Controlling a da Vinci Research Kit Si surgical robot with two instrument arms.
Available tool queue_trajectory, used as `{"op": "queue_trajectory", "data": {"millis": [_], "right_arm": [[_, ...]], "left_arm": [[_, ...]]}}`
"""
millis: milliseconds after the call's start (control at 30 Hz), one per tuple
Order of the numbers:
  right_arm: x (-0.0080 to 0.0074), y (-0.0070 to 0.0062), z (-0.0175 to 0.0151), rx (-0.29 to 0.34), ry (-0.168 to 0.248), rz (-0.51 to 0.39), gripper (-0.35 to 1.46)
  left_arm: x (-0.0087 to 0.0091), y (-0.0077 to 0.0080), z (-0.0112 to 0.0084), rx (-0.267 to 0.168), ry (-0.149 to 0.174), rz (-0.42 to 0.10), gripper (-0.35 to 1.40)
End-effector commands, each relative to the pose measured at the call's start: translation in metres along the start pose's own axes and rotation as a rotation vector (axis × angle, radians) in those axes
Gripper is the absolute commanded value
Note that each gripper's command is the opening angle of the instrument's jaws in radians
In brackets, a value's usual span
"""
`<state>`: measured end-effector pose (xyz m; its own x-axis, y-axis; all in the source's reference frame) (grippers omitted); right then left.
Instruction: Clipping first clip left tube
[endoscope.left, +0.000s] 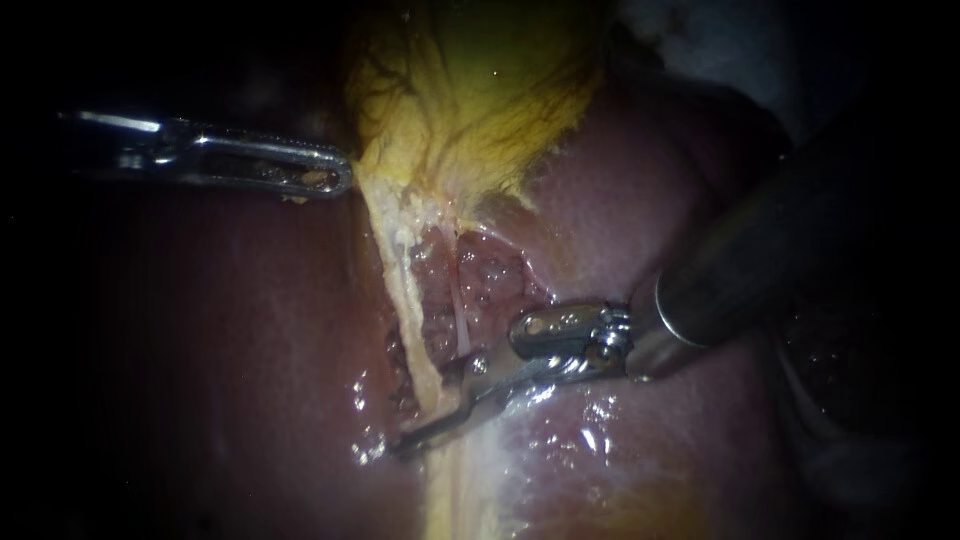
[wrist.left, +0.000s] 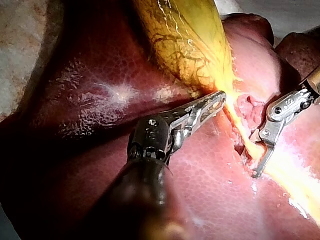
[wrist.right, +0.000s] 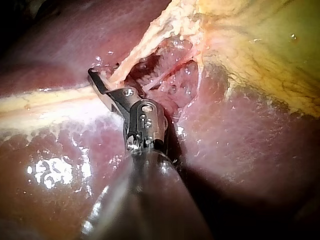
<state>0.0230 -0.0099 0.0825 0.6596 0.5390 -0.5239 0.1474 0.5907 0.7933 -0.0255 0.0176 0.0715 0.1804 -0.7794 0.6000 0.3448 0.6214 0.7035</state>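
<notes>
Reaching in from the right, my right instrument (endoscope.left: 428, 430) lays its pincer aslant across the lower end of the left tube (endoscope.left: 402, 290), and the clip turns on that crossing. The left tube is the pale yellowish cord along the left edge of the opened raw patch. Its long axis runs from the neck of the gallbladder (endoscope.left: 470, 90) down toward the pale stripe on the liver (endoscope.left: 230, 330). The pincer meets it at a broad angle, with its tip past the cord on the far side, so the tube lies well inside the pincer and not at its tip. As far as the left wrist view lets me judge, the pincer stands narrowly apart with the tube in the gap, not yet pressed from both sides. I cannot make out whether a clip is loaded. The right tube (endoscope.left: 460, 300), a thinner white strand, runs just beside the left one, and its lower end comes near the heel of the pincer, so I judge the squeeze must take the left cord alone. My left instrument (endoscope.left: 335, 180) is well apart at the gallbladder's edge, its pincer closed on a bit of that yellow wall. The right instrument is plainly the nearer.
</notes>
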Motion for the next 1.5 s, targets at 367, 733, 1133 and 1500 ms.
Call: {"op": "queue_trajectory", "data": {"millis": [367, 733, 1133, 1500], "right_arm": [[0.001, 0.0, -0.0007, -0.002, 0.006, 0.006, 0.51], [0.0021, 0.001, -0.0023, -0.104, 0.074, 0.023, 0.6], [0.0041, 0.0011, -0.0058, -0.089, 0.13, 0.055, 0.6], [0.0033, 0.0006, -0.0066, 0.036, 0.168, 0.043, 0.58]], "left_arm": [[0.0, 0.0, 0.0, 0.0, 0.0, 0.0, -0.35], [0.0, 0.0, 0.0, 0.0, 0.0, 0.0, -0.35], [0.0, 0.0, 0.0, 0.0, 0.0, 0.0, -0.35], [0.0, 0.0, 0.0, 0.0, 0.0, 0.0, -0.35]]}}
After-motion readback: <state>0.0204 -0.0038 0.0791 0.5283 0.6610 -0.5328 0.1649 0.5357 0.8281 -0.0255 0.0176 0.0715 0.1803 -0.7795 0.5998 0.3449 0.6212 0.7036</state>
